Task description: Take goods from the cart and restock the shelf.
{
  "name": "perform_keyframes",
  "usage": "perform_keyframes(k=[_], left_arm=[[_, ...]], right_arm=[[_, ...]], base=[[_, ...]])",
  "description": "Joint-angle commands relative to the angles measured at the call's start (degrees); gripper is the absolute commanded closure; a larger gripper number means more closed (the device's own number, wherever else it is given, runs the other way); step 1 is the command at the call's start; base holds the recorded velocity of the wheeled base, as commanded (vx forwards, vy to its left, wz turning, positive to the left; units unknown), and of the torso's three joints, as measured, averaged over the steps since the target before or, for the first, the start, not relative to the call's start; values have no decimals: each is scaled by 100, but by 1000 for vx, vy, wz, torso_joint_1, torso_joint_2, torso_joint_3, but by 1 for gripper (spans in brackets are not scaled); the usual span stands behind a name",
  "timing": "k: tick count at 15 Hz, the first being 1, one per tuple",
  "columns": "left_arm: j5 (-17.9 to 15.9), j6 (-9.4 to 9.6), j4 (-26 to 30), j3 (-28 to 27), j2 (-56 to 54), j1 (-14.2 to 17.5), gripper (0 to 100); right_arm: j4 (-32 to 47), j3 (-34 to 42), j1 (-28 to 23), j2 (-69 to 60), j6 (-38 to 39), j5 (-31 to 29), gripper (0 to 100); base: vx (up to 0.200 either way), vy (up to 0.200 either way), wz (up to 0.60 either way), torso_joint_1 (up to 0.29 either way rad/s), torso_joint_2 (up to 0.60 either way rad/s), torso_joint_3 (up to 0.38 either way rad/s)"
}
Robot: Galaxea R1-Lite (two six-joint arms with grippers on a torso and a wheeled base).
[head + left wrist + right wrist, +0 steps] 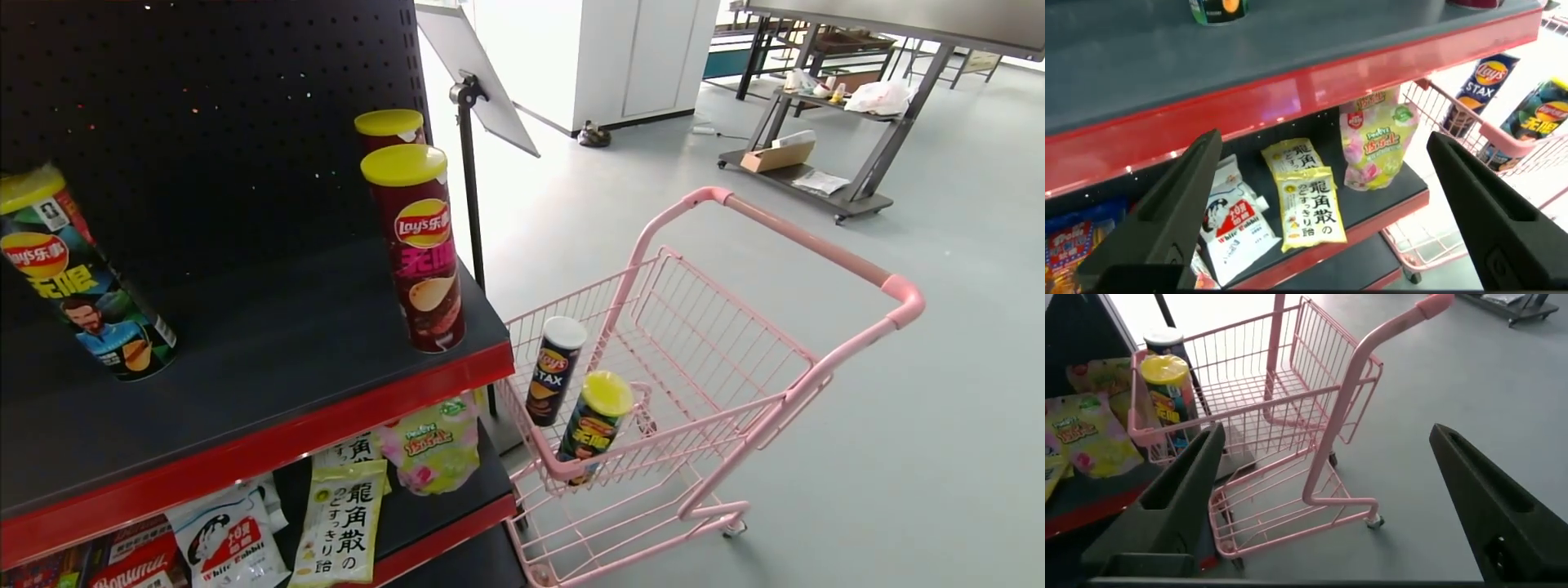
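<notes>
Left gripper: released, fingers spread wide, nothing between them. It faces the lower shelf, where a yellow flat snack bag, a pink-and-green pouch and a white sweets bag lie side by side.

Right gripper: also released and empty, fingers wide apart. It hangs over the grey floor beside the pink wire shopping cart.

Goods in the cart: a black chip can with a white lid and a dark chip can with a yellow lid. Both stand tilted in the basket corner nearest the shelf, just beside each other.

The black top shelf with a red front edge holds a maroon chip can with a yellow lid, upright near its cart-side end. A second maroon can stands directly behind it. A green-and-blue chip can stands well apart at the far left, with bare shelf between.
</notes>
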Motion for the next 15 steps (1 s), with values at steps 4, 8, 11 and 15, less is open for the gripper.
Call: perform_keyframes(k=[4,8,11,15], left_arm=[[-1,0,-1,0,5,0,0],[-1,0,-1,0,5,0,0],[-1,-9,-1,0,5,0,0],[-1,0,-1,0,5,0,0]], right_arm=[[-2,0,0,6,-4,-11,0],[-2,0,0,6,-22,-20,0],[-2,0,9,6,-4,-11,0],[15,-9,18,59,-48,24,0]], base=[[0,0,0,-140,388,245],[0,0,0,-170,509,327],[0,0,0,-170,546,380],[0,0,0,-96,366,255]])
